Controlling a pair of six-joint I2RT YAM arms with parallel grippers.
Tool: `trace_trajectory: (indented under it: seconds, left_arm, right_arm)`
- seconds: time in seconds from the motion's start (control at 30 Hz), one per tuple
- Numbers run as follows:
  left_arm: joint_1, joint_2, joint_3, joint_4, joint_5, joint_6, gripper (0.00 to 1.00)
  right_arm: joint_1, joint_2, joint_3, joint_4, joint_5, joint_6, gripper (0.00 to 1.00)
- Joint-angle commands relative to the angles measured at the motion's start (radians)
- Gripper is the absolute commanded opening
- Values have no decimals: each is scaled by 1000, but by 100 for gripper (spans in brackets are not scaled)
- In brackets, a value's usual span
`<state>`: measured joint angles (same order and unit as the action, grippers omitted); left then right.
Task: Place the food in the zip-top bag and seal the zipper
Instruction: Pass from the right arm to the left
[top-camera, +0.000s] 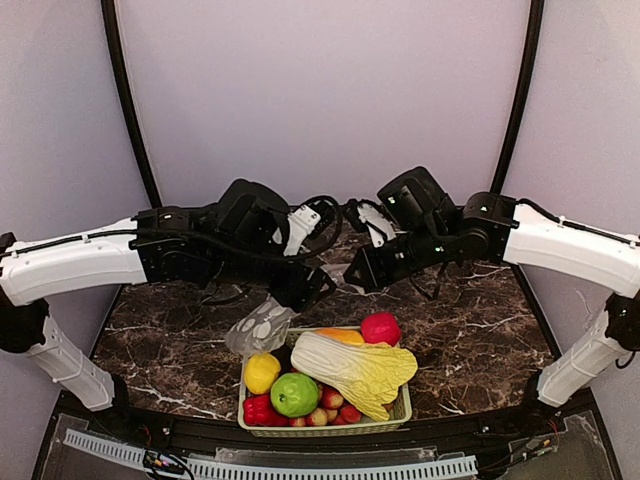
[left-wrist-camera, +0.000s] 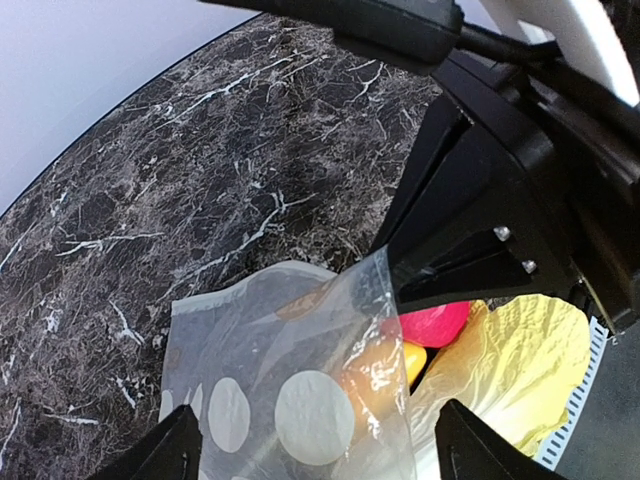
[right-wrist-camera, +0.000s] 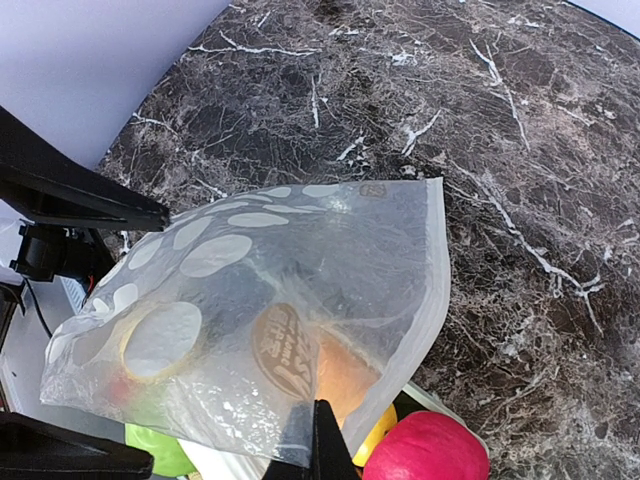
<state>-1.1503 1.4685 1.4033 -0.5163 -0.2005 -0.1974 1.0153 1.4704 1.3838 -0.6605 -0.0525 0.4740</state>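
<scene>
Dark marble table, pale green basket at near edge

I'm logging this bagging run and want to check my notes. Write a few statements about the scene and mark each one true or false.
1. The right claw is shut on an edge of the clear white-dotted plastic bag. True.
2. The left claw is clamped on the bag. False: its fingers are spread apart, with the bag between them.
3. The pale yellow-green napa cabbage lies in the pale green slotted basket. True.
4. The green apple is inside the bag. False: it sits in the basket beside the yellow lemon.
5. The magenta-pink round fruit rests on the bare marble. False: it is at the basket's far end.
</scene>
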Motion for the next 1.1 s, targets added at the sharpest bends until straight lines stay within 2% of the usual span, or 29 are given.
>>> trace_trajectory:
  seconds: [0.0,0.13,0.3,0.43,0.47,0.53,0.63,0.83,0.93,1.07]
  left_arm:
    - [-6,13,-14,-31,-6,-6,80]
    - [-6,20,-25,-28,-10,-21,64]
    - [-6,18,-35,-20,-5,-41,34]
    - [-6,8,-36,-15,10,-48,14]
    - [-6,-1,-37,-14,8,-49,8]
    - [-4,-18,-37,-11,2,-55,2]
    - [23,-41,-32,-8,52,-88,1]
    - [115,-68,-47,23,241,-200,1]
    - [158,-86,-54,50,327,-250,1]
    - [190,-109,-55,83,433,-279,1]
  right_arm:
    - [-5,-10,26,0,9,14,0]
    - [-5,-20,16,7,12,17,0]
    - [-5,-32,5,11,13,17,0]
    - [-6,-74,-18,60,-39,3,0]
    - [-6,-89,-28,80,-57,-1,2]
    - [-4,-126,-45,106,-60,-6,18]
    - [-5,-175,-65,125,-38,-19,44]
    - [-7,-304,-147,214,-14,-49,74]
    - [-7,-385,-216,316,-51,-67,79]
    - [-6,-469,-324,447,-96,-131,76]
